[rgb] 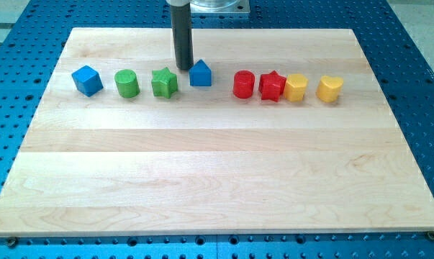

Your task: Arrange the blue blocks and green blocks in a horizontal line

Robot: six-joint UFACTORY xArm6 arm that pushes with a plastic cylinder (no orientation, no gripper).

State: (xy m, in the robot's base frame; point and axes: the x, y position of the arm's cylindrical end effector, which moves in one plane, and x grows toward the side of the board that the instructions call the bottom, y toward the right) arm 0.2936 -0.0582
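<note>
Blue pentagon block [200,73] sits just right of my tip [183,68]; no pincer shows.

My tip [184,68] stands between green star [164,83], left, and blue house-shaped block [200,73], right.

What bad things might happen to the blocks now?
1. My tip sits between the green star and the blue house block, very close to both. A sideways slip could knock either out of the row.
2. Pushing the blue house block toward the view's right might bump the red cylinder and mix the colours.
3. The blue cube looks turned, so a push may spin it.
</note>
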